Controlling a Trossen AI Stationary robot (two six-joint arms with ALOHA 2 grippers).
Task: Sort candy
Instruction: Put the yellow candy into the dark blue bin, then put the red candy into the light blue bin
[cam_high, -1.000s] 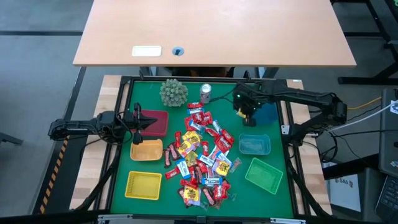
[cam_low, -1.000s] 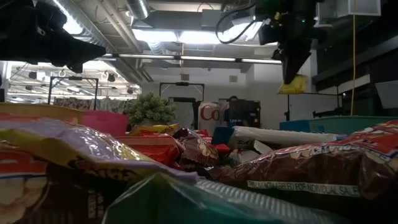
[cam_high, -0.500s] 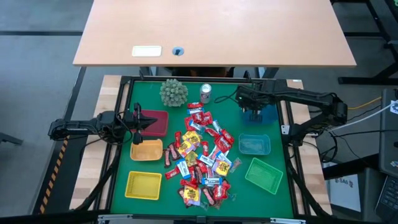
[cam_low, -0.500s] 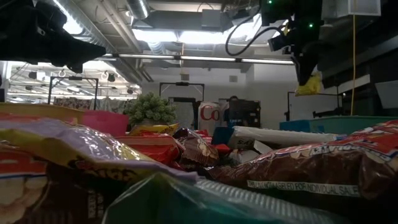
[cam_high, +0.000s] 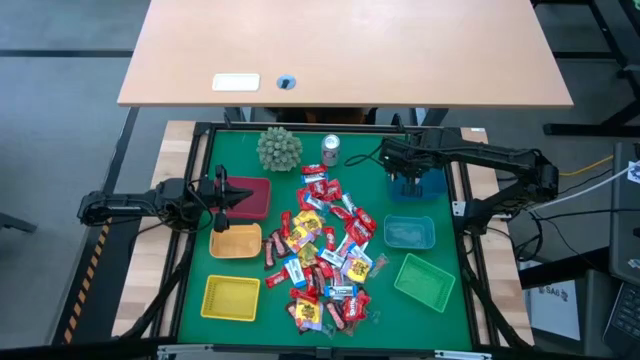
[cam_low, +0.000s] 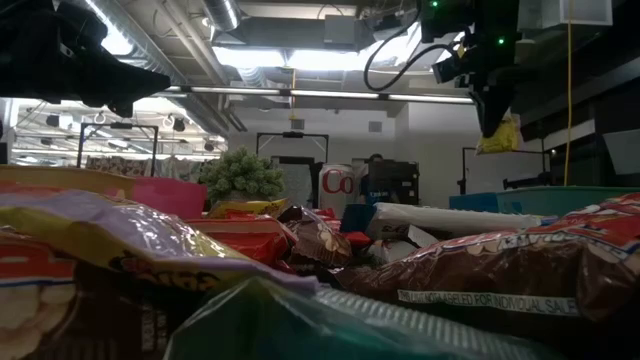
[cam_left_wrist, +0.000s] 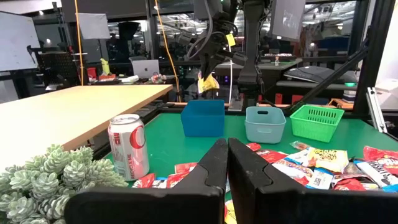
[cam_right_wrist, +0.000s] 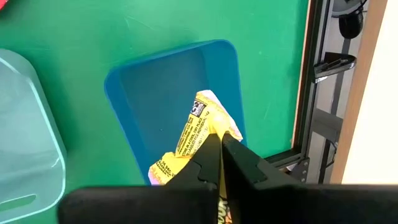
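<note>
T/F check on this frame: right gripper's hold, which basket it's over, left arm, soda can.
1. The right gripper pinches a yellow candy. True.
2. It hangs above the green basket. False: it hangs above the dark blue basket.
3. The dark blue basket already holds several candies. False: it looks empty inside.
4. The left gripper is shut and holds nothing. True.
5. The soda can lies on its side. False: it stands upright.

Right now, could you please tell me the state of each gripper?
Left gripper: shut, holding nothing, beside the red basket.
Right gripper: shut on a yellow wrapped candy, above the dark blue plastic basket.
</note>
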